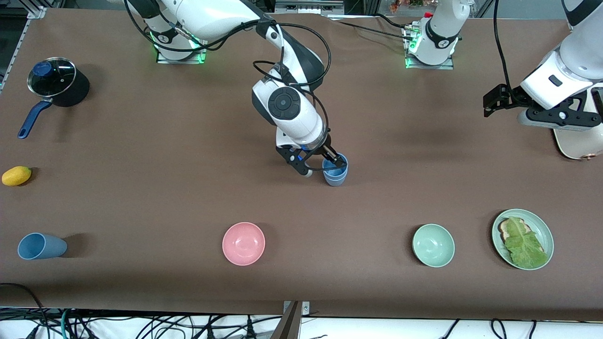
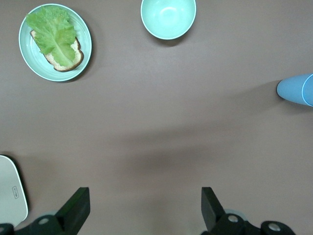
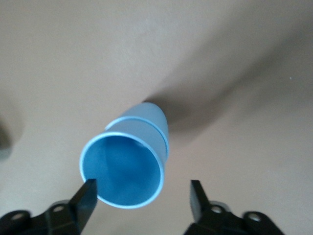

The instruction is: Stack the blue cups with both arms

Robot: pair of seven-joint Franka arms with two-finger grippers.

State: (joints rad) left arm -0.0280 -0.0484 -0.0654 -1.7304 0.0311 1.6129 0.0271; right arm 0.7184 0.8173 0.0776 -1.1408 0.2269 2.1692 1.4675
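A sky blue cup (image 1: 335,165) sits nested inside a duller grey-blue cup (image 1: 335,179), upright at the middle of the table. In the right wrist view the sky blue cup (image 3: 122,169) shows its open mouth, with the grey-blue cup (image 3: 151,117) around it. My right gripper (image 1: 322,165) (image 3: 142,196) is open just above the stack's rim, one finger at the rim and the other clear of it. Another blue cup (image 1: 41,246) lies on its side at the right arm's end. My left gripper (image 1: 560,117) (image 2: 144,210) is open and empty, held high at the left arm's end.
A pink bowl (image 1: 243,243), a pale green bowl (image 1: 433,245) and a plate of bread and lettuce (image 1: 541,226) lie nearer the front camera. A lidded pot (image 1: 56,82) and a yellow fruit (image 1: 16,175) are at the right arm's end. A cream object (image 1: 577,146) lies under my left gripper.
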